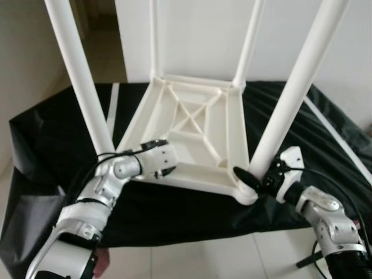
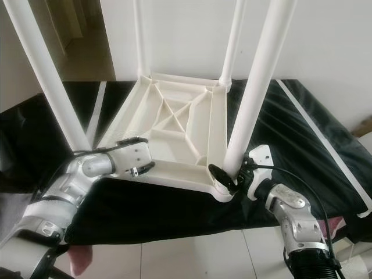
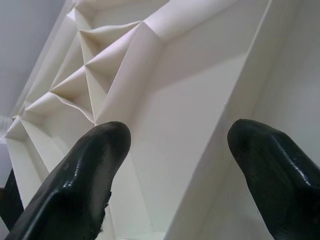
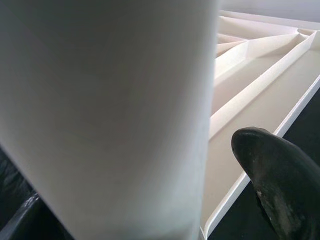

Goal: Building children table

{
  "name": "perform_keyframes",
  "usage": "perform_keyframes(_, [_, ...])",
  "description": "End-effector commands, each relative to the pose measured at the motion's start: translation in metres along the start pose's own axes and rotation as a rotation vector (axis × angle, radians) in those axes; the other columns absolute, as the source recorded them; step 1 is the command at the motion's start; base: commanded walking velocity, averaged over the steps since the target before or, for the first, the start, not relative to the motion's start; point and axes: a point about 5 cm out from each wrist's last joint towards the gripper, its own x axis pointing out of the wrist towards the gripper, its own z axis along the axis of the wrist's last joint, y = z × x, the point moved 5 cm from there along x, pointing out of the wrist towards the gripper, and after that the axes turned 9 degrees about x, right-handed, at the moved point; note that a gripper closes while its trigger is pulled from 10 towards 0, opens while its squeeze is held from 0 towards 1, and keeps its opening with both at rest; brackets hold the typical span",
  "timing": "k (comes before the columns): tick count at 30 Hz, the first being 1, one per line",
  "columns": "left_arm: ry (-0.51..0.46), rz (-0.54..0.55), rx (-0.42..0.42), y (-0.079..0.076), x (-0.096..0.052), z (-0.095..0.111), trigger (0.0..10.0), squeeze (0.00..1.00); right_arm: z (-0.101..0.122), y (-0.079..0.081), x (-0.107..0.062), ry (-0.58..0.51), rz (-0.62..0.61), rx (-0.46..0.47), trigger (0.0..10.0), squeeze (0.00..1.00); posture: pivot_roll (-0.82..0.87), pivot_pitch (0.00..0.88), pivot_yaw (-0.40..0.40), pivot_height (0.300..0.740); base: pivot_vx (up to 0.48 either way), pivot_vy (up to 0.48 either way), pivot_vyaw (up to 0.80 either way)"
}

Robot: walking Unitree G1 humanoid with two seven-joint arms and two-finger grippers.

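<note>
Right hand (image 1: pixel 251 178) around table leg (image 4: pixel 105 115)

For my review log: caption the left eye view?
Upturned white table; right pincer around near-right leg, left pincer at frame.

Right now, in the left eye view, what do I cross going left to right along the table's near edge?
Left gripper on the near rim → ribbed table underside → right gripper around the near right leg.
</note>
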Motion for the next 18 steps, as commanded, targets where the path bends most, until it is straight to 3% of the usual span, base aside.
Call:
perform_keyframes(1, [-0.025, -0.26, -0.01, -0.034, -0.001, -0.001, 10.0, 0.0, -0.001, 0.001, 0.003, 0.003, 0.002, -0.004, 10.0, 0.0, 0.07, 0.0, -0.011, 0.74, 0.0, 0.0, 0.0])
perform_keyframes(5, [-0.017, -0.3, -0.005, -0.04, -0.004, -0.005, 10.0, 0.0, -0.002, -0.002, 0.003, -0.004, -0.013, -0.011, 10.0, 0.0, 0.07, 0.0, -0.007, 0.74, 0.0, 0.0, 0.0])
perform_keyframes(8, [-0.046, -0.377, 0.001, -0.053, -0.011, -0.003, 10.0, 0.0, -0.002, -0.004, 0.003, -0.016, -0.028, -0.001, 10.0, 0.0, 0.06, 0.0, 0.002, 0.74, 0.0, 0.0, 0.0])
perform_keyframes(10, [-0.066, -0.467, -0.008, -0.072, -0.019, -0.002, 10.0, 0.0, -0.006, -0.003, 0.001, -0.014, -0.034, 0.002, 10.0, 0.0, 0.06, 0.0, 0.013, 0.74, 0.0, 0.0, 0.0])
perform_keyframes(13, [-0.065, -0.495, -0.014, -0.079, -0.022, -0.003, 10.0, 0.0, -0.007, -0.002, 0.001, -0.016, -0.036, 0.008, 10.0, 0.0, 0.06, 0.0, 0.017, 0.74, 0.0, 0.0, 0.0])
perform_keyframes(15, [-0.093, -0.561, -0.039, -0.092, -0.03, 0.0, 10.0, 0.0, -0.009, 0.002, 0.0, -0.022, -0.035, 0.018, 10.0, 0.0, 0.06, 0.0, 0.027, 0.74, 0.0, 0.0, 0.0])
perform_keyframes(18, [-0.104, -0.579, -0.052, -0.095, -0.032, 0.002, 10.0, 0.0, -0.01, 0.003, 0.0, -0.024, -0.034, 0.02, 10.0, 0.0, 0.06, 0.0, 0.028, 0.74, 0.0, 0.0, 0.0])
